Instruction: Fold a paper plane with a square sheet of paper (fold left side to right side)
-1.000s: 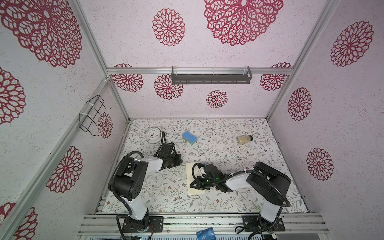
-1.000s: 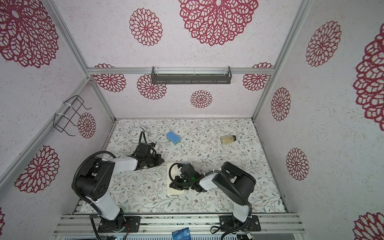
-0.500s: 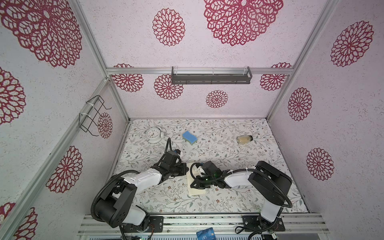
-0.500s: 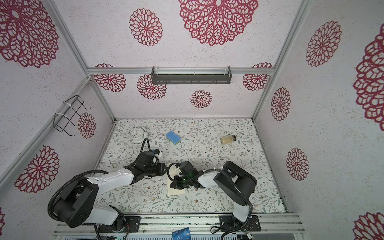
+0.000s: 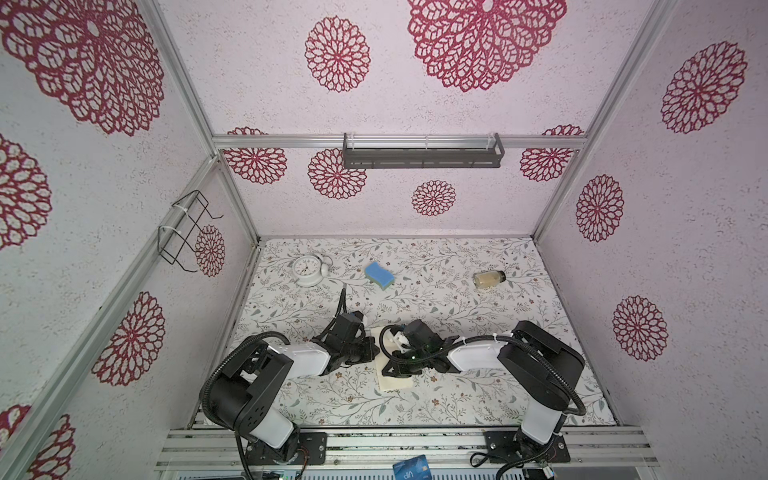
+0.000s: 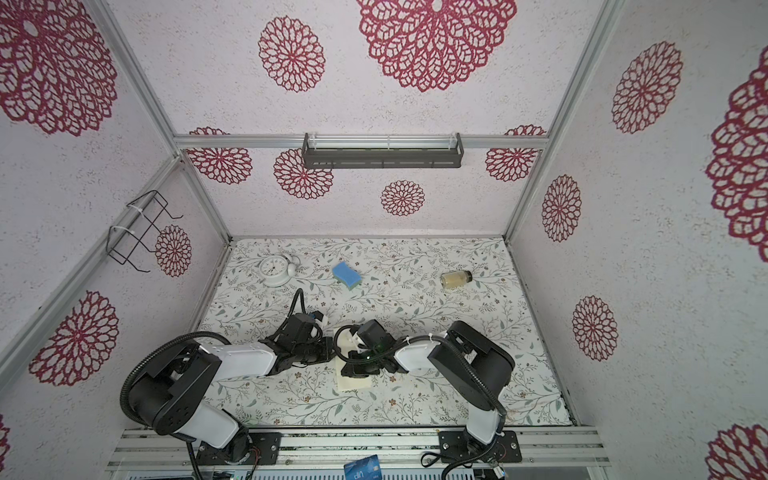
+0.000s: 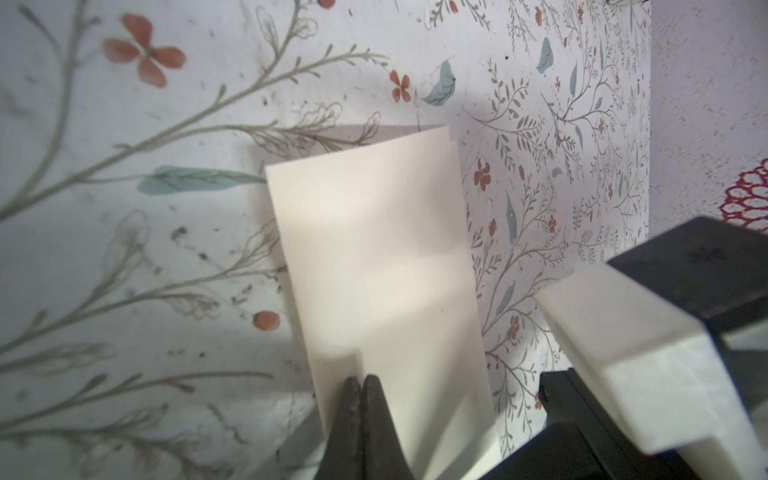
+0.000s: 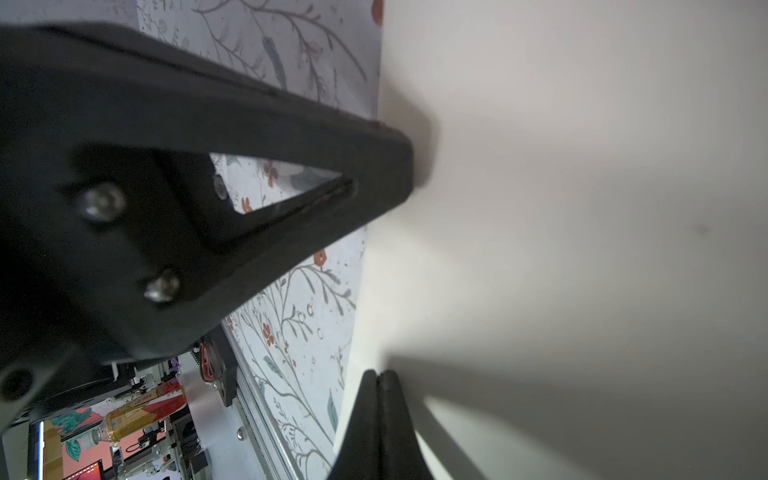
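Top views aren't much help here: the square sheet of paper (image 5: 395,381) is mostly buried under the left gripper (image 5: 371,353) and right gripper (image 5: 390,368), with only its near end poking out, and you can't tell where the fingertips meet it. In the right wrist view the paper runs off the frame on three sides and the left gripper is a large black shape. The blue card (image 5: 410,471) is clipped by the bottom edge, and the clock (image 5: 306,270) hands are too tiny to read.
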### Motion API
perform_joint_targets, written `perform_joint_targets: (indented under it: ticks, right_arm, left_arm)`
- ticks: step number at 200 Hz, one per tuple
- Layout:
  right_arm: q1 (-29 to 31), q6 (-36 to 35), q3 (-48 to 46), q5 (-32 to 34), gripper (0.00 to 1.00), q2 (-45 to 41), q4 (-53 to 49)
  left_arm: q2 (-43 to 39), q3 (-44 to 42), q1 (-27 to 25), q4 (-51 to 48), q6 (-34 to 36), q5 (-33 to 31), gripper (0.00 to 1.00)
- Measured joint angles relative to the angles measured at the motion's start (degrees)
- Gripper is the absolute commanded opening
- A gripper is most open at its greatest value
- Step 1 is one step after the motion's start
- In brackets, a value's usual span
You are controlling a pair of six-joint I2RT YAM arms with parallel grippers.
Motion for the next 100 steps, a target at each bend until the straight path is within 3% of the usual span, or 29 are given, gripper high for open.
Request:
perform_joint_targets:
  ticks: [100]
  right_arm:
    - [-0.24,5.99,0.02,-0.52,0.00,1.88,5.07]
  left_arm:
    - [0.72,-0.22,-0.04,1.99,-0.48,-0.13,0.00]
